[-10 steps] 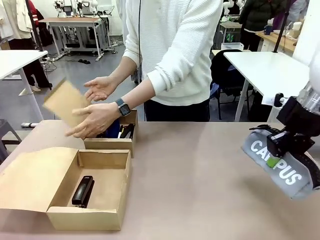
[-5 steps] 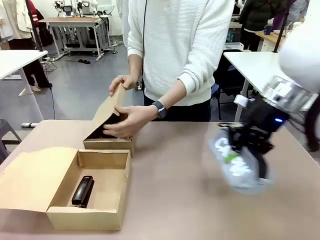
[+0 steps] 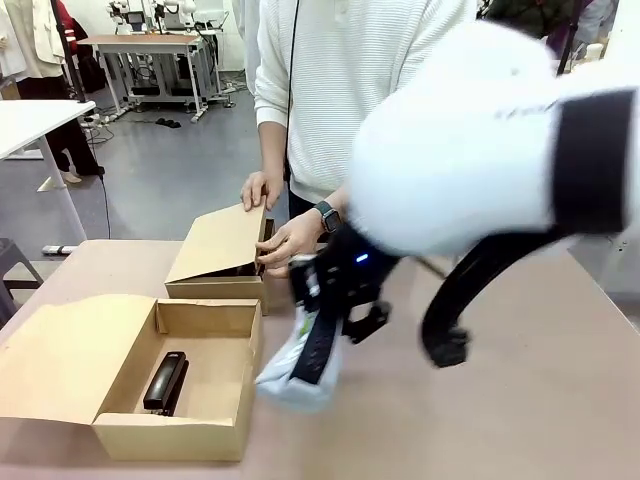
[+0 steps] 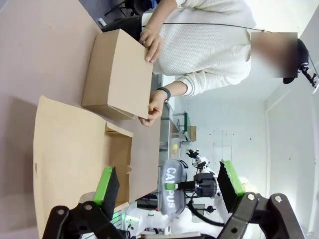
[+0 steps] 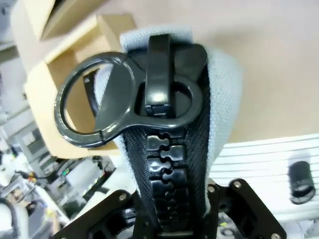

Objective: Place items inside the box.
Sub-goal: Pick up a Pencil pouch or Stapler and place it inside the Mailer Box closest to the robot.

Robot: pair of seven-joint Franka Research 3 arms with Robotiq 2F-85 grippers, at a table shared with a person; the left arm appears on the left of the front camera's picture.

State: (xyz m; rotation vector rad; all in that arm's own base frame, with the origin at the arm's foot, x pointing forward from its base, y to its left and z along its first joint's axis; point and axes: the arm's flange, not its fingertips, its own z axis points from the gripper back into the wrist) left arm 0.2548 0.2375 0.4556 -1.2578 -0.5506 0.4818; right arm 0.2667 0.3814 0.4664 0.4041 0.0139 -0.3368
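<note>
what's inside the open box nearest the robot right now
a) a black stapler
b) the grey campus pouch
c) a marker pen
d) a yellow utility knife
a: a single black stapler lies on the floor of the open box, while the grey pouch hangs from the right claw just off the box's right side, not in it.
</note>
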